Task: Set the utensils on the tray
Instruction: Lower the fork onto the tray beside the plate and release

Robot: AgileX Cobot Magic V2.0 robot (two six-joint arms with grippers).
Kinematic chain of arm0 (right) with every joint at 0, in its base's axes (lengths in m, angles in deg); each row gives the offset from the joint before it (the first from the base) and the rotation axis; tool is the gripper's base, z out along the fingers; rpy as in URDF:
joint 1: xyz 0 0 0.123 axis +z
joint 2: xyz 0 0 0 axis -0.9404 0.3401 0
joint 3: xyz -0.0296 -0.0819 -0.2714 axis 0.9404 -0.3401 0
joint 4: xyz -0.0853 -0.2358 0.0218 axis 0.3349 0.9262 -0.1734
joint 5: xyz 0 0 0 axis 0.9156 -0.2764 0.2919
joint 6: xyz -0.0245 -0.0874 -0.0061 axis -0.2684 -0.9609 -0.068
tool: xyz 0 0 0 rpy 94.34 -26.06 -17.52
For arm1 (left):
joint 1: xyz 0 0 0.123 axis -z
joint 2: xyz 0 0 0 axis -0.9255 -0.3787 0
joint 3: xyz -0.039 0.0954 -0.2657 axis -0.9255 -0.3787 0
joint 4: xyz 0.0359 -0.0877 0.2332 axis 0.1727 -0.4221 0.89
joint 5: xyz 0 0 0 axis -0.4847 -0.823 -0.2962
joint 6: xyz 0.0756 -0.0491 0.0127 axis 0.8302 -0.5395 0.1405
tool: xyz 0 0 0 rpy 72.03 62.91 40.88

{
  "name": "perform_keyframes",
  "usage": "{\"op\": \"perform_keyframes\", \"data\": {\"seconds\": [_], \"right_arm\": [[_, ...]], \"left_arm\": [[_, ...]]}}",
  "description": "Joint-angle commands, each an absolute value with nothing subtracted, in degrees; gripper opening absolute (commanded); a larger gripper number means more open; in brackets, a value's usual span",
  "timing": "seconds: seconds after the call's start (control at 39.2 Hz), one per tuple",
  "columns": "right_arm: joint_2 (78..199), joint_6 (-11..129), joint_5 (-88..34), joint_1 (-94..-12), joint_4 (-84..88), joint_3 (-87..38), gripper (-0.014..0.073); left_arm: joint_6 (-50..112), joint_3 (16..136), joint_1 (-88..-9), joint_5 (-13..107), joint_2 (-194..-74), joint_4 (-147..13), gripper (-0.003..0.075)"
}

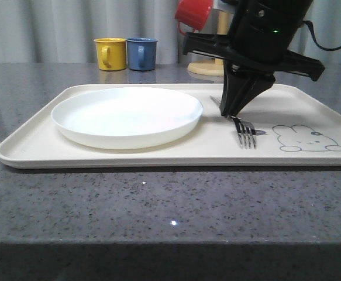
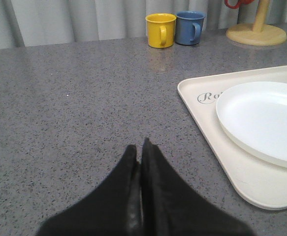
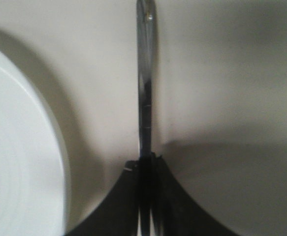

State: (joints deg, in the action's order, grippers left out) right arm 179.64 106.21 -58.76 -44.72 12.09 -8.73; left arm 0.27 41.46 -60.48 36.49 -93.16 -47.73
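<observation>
A silver fork [image 1: 244, 132] lies on the cream tray [image 1: 35, 146], right of the white plate [image 1: 126, 115], tines toward the front. My right gripper [image 1: 227, 113] reaches down onto the fork's handle [image 3: 146, 78] and is shut on it, low over the tray [image 3: 222, 73]. The plate's rim [image 3: 15, 147] shows beside it. A rabbit drawing [image 1: 306, 139] marks the tray's right end. My left gripper [image 2: 139, 147] is shut with nothing between its fingers, over bare countertop left of the tray [image 2: 202, 113] and plate [image 2: 266, 118].
A yellow mug [image 1: 111, 53] and a blue mug [image 1: 141, 53] stand at the back of the grey countertop. A red mug [image 1: 193, 13] hangs on a wooden stand [image 1: 205, 68] behind the tray. Open countertop lies in front of the tray.
</observation>
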Motion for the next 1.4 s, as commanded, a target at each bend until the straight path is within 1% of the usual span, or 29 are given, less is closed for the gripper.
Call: {"op": "perform_keyframes", "data": {"seconds": [0.0, 0.15, 0.23, 0.28, 0.43, 0.59, 0.74, 0.82, 1.02, 1.17, 1.28, 1.38], "right_arm": [[177.67, 106.35, -56.67, -44.89, 12.46, -7.05, 0.0069], [177.22, 106.35, -56.82, -44.89, 12.29, -6.92, 0.0258], [176.54, 106.35, -57.46, -44.89, 12.43, -6.06, 0.0325], [175.88, 106.35, -58.7, -45.0, 13.11, -4.85, 0.0352], [174.1, 106.35, -66.13, -45.19, 18.72, 0.35, 0.0357], [173.49, 104.67, -80.18, -47.34, 30.45, 6.16, 0.0357], [173.56, 96.04, -89.16, -53.44, 31.62, 6.93, 0.0357], [173.56, 93.26, -91.11, -56.96, 30.84, 6.93, 0.0359], [173.22, 87.93, -90.75, -67.47, 27.15, 5.97, 0.0359], [173.22, 83.56, -86.57, -74.03, 21.93, 1.01, 0.0359], [173.22, 82.51, -82.24, -76.33, 20.62, -3.46, 0.0359], [173.59, 82.35, -77.77, -76.68, 20.62, -7.21, 0.0359]], "left_arm": [[-0.28, 42.94, -60.14, 41.16, -93.51, -48.45, -0.0018], [-0.28, 42.94, -60.14, 41.16, -93.51, -48.45, -0.0018], [-0.28, 42.94, -60.14, 41.16, -93.51, -48.45, -0.0018], [-0.28, 42.94, -60.14, 41.16, -93.51, -48.45, -0.0018], [-0.28, 42.94, -60.14, 41.16, -93.51, -48.45, -0.0018], [-0.28, 42.94, -60.14, 41.16, -93.51, -48.45, -0.0018], [-0.28, 42.94, -60.14, 41.16, -93.51, -48.45, -0.0018], [-0.28, 42.94, -60.14, 41.16, -93.51, -48.45, -0.0018], [-0.28, 42.94, -60.14, 41.16, -93.51, -48.45, -0.0018], [-0.28, 42.94, -60.14, 41.16, -93.51, -48.45, -0.0018], [-0.28, 42.94, -60.14, 41.16, -93.51, -48.45, -0.0018], [-0.28, 42.94, -60.14, 41.16, -93.51, -48.45, -0.0018]]}}
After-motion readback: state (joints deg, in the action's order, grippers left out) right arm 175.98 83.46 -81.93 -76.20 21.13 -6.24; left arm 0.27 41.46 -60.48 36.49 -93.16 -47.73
